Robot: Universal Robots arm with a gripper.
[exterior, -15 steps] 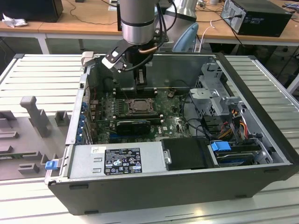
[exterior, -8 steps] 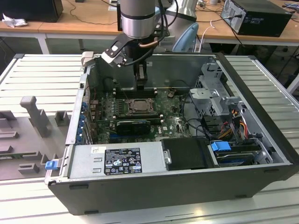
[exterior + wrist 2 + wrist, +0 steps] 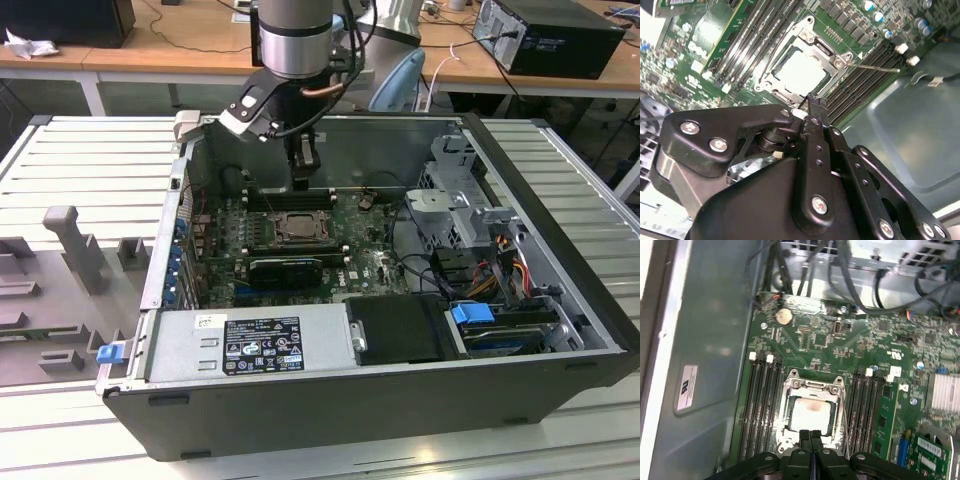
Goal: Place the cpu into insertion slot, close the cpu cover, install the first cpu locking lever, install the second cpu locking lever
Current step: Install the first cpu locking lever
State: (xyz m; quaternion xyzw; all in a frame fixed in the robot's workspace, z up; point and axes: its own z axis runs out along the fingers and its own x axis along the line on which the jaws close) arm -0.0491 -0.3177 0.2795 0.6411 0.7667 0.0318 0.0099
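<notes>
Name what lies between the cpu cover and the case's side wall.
Black memory slots lie between cpu cover and case wall, in the first wrist view.

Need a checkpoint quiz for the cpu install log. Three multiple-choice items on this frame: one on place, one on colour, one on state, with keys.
1. Where is the cpu?
A) in the insertion slot
B) beside the slot
C) far from the slot

2. What colour is the circuit board around the slot?
A) blue
B) green
C) red

3. How does the cpu cover stand?
A) raised upright
B) taken off
C) lowered over the cpu

Answers:
1 A: the pale chip sits inside the socket in both wrist views.
2 B: the board is green all around the socket.
3 C: the frame lies flat around the chip, with the shut end effector at its edge.
</notes>
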